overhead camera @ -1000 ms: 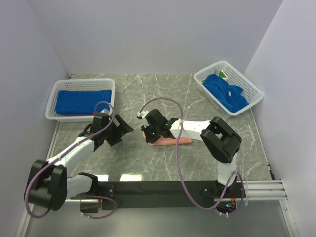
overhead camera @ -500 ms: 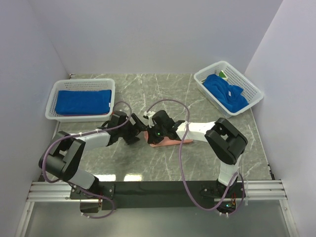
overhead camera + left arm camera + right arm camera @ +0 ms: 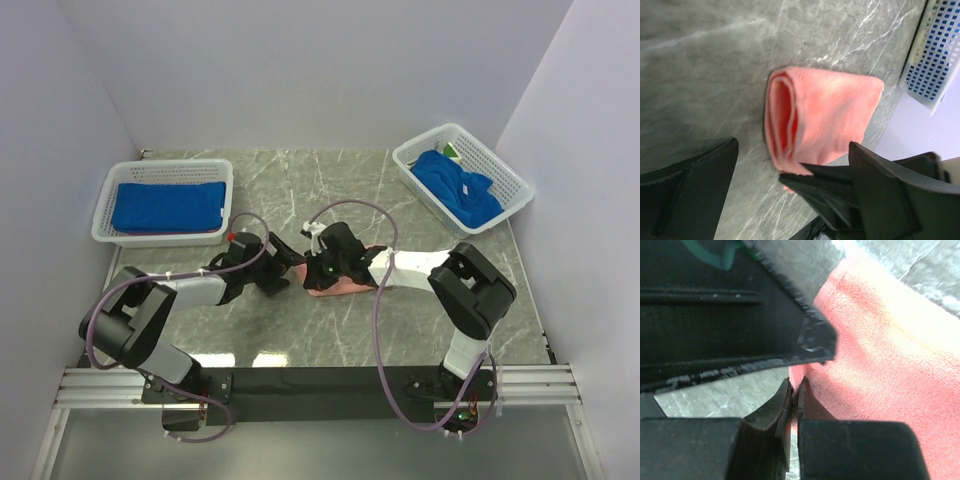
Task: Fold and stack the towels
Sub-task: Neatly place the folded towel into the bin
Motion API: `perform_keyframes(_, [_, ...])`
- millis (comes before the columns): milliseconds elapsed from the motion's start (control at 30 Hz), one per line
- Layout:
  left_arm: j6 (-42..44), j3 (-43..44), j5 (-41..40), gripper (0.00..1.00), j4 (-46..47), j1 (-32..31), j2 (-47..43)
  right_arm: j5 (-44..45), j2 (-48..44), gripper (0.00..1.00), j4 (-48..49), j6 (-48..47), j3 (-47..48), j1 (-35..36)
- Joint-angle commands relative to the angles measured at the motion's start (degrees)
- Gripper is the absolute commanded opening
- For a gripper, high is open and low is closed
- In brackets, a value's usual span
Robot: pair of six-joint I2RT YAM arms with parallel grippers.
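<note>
Salmon-pink towel (image 3: 830,105) lies folded mid-table, one corner pinched in the clenched right tool (image 3: 795,390). Left tool (image 3: 793,145), fully released, flanks its rolled edge. Bare table (image 3: 340,190) surrounds it; left basket (image 3: 160,237) and right basket (image 3: 425,141) stand well apart.

You're looking at a salmon-pink towel (image 3: 830,105) of soft, napped cloth, matt and fuzzy. The tabletop (image 3: 330,185) under it is smooth, marble-look grey-green, glossy enough to throw glare. Your left gripper (image 3: 792,145) shows matt black plastic fingers (image 3: 695,190). The left basket (image 3: 150,236) and right basket (image 3: 500,165) are white lattice plastic, each holding plush blue cloth; the front rail (image 3: 540,378) looks like bare metal.
</note>
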Motion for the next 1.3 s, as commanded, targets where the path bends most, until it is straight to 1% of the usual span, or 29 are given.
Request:
perform_keyframes(0, [-1.32, -2.64, -4.46, 1.0, -3.77, -0.45, -1.81, -0.96, -2.67, 0.0, 3.52, 0.96, -0.32, -0.83])
perform_keyframes(167, [-1.67, -3.17, -5.78, 0.99, -4.38, -0.45, -4.1, -1.49, -2.84, 0.0, 4.75, 1.75, -1.03, -0.83])
perform_keyframes(367, [-3.16, -2.37, -3.32, 0.98, -2.1, -1.15, -0.15, -1.4, -3.8, 0.0, 6.42, 2.63, -1.99, -1.0])
perform_keyframes(500, [-4.74, -1.23, -4.46, 0.95, -1.49, -3.78, 2.57, -2.11, -4.86, 0.0, 8.18, 4.21, -2.96, -1.44])
perform_keyframes(633, [-7.29, -1.84, -5.16, 0.92, 0.97, -5.11, 4.94, -2.72, -6.0, 0.0, 9.32, 5.27, -3.4, -2.06])
perform_keyframes(800, [-10.02, -2.9, -5.43, 0.89, 3.87, -5.37, 6.71, -3.16, -6.62, 0.0, 9.94, 5.53, -3.84, -2.06])
perform_keyframes(900, [-10.9, -3.43, -6.57, 0.86, 4.93, -5.37, 7.06, -3.78, -6.71, 0.0, 10.46, 5.71, -4.45, -2.15])
perform_keyframes(967, [-11.16, -3.34, -7.18, 0.82, 5.28, -5.37, 6.88, -3.95, -6.71, 0.0, 10.55, 5.62, -4.8, -2.15])
perform_keyframes(1067, [-10.9, -2.99, -7.45, 0.72, 5.28, -5.29, 6.8, -4.3, -6.71, 0.0, 10.47, 5.36, -5.16, -2.06])
perform_keyframes(1100, [-10.81, -2.73, -7.62, 0.67, 5.11, -5.37, 6.8, -4.3, -6.71, 0.0, 10.38, 5.1, -5.33, -2.06])
perform_keyframes(1167, [-10.37, -2.64, -7.89, 0.62, 5.2, -5.37, 6.71, -4.3, -6.88, 0.0, 10.38, 4.83, -5.51, -1.97])
perform_keyframes(1200, [-10.29, -2.72, -7.89, 0.55, 5.11, -5.37, 6.71, -4.22, -6.97, 0.0, 10.2, 4.57, -5.68, -1.97])
perform_keyframes(1267, [-10.46, -3.16, -7.71, 0.48, 6.16, -5.37, 6.53, -4.22, -7.06, 0.0, 10.11, 4.3, -5.77, -1.88])
